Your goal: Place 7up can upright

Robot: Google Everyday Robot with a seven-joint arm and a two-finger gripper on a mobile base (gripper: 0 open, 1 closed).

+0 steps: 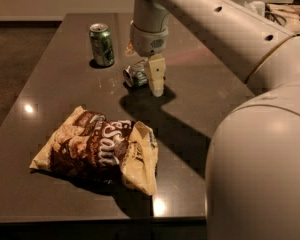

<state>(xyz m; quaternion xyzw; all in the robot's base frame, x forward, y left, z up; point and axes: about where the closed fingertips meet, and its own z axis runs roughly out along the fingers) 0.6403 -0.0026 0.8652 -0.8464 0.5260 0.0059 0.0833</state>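
Note:
The 7up can (pixel 134 76), pale silver with green markings, lies on its side on the dark table (pixel 210 89), its end facing left. My gripper (pixel 149 80) hangs straight down over the can's right part, open. The near finger (pixel 155 76) stands in front of the can and hides its right end; the far finger shows in part beyond the can. I cannot tell whether the fingers touch the can.
A mostly green can (pixel 102 44) stands upright at the back left, close to the lying can. A brown and cream chip bag (pixel 100 149) lies near the front edge. My arm (pixel 225 29) crosses the right side.

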